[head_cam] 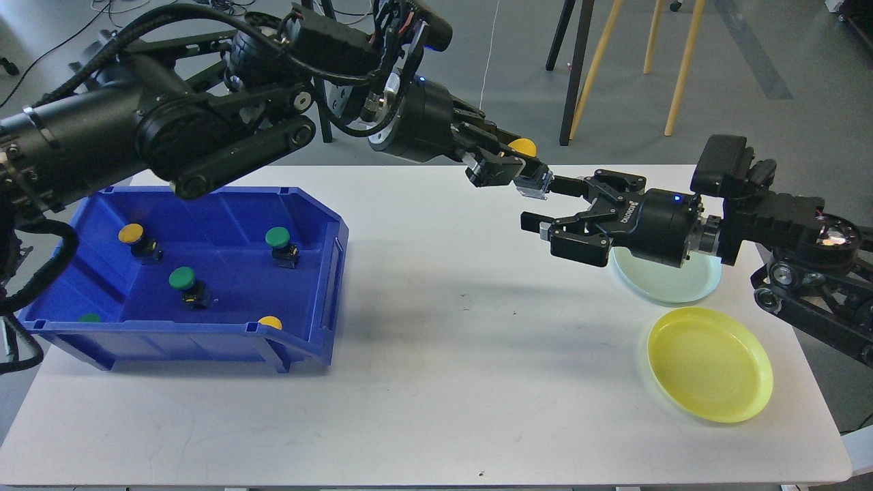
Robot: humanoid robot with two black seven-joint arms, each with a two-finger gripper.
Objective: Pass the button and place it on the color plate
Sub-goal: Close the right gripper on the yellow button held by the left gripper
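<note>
My left gripper [513, 168] is shut on a yellow-capped button [524, 147], held above the table's middle rear. The button's grey base [535, 183] sticks out toward my right gripper [549, 203]. The right gripper is open, its fingers spread just right of the button's base, one finger level with it and one below it. A yellow plate [710, 364] lies at the right front. A pale green plate [672, 281] lies behind it, partly hidden by my right arm.
A blue bin [314, 307] stands at the left with several loose buttons, green-capped [182, 277] and yellow-capped [131, 233]. Chair and easel legs [580, 68] stand beyond the table's far edge.
</note>
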